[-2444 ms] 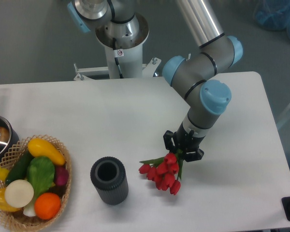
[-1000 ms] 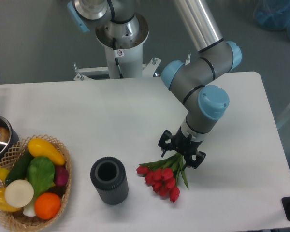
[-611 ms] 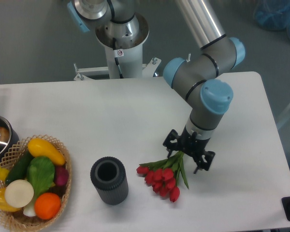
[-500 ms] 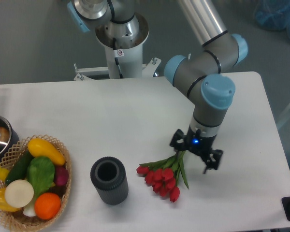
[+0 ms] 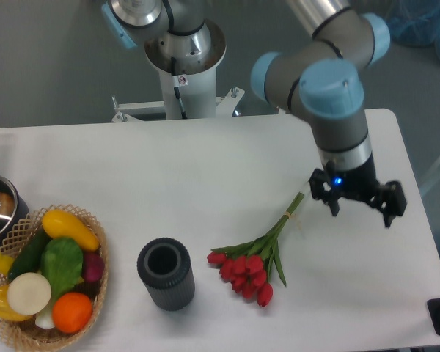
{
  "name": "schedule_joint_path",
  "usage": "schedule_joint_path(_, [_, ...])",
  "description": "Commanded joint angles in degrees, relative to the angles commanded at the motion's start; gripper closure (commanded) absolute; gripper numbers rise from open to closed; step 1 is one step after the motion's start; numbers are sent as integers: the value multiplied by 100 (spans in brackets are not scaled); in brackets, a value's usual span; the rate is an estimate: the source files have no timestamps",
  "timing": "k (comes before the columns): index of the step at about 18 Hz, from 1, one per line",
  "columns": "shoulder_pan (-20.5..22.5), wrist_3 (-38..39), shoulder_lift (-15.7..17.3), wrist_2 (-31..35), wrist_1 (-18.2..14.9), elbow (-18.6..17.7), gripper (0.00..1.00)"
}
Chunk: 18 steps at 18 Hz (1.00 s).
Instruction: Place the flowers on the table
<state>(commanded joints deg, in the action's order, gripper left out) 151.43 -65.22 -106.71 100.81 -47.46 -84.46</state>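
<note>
Lying on the table (image 5: pixel 169 169) — one bunch of flowers (image 5: pixel 254 253).

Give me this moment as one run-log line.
gripper: open, raised, right of stems | flowers: lying flat on table, released | black cylinder: upright, left of blooms

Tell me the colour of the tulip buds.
Red, seen in the fixed camera view: the flowers.

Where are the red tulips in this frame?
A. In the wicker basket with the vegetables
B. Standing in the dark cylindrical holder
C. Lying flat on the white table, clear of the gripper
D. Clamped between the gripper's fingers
C. The flowers lie on the table, stems pointing up-right, with the open gripper raised off to their right and the dark holder empty beside them.
</note>
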Motion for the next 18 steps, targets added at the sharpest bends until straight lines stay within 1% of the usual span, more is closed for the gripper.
schedule_joint_path(3, [290, -17, 185, 97, -44, -44, 0])
schedule_joint_path(7, [405, -17, 352, 185, -96, -167, 0])
schedule_joint_path(9, [501, -26, 484, 124, -333, -167, 0])
schedule_joint_path(11, [607, -105, 607, 71, -701, -167, 0])
schedule_joint_path(13, [765, -472, 721, -60, -992, -167, 0])
schedule_joint_path(15, [897, -886, 827, -271, -1186, -176, 0])
schedule_joint_path(16, [1010, -1036, 897, -359, -1274, -176, 0])
schedule_joint_path(18, [1335, -1491, 1090, -779, -1554, -263, 0])
